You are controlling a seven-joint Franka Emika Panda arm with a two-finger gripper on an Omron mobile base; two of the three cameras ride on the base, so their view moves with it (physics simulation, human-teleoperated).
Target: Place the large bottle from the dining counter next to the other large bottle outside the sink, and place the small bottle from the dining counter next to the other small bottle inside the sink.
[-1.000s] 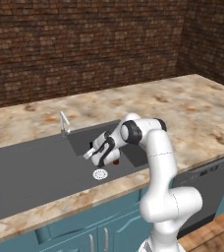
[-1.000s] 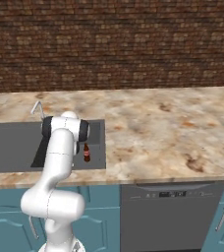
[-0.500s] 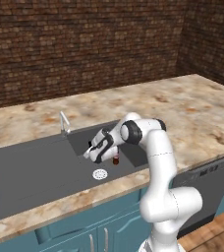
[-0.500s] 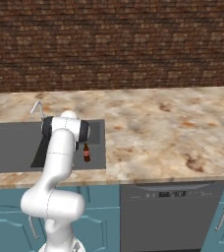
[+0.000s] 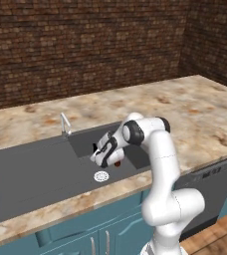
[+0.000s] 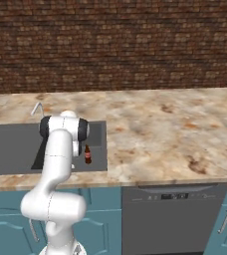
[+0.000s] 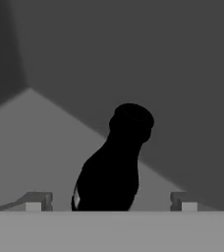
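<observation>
Having spread, hand (image 7: 111,202) off small bottle (image 7: 111,167)

Dark brick wall (image 5: 85,45) behind marbled counter (image 6: 175,124), teal cabinets (image 6: 6,219).

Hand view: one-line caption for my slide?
Dark brown small bottle standing in the sink, the fingers spread wide on either side of it.

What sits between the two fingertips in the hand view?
The small bottle, dark brown, stands upright on the sink floor between the hand's spread fingertips; neither touches it.
</observation>
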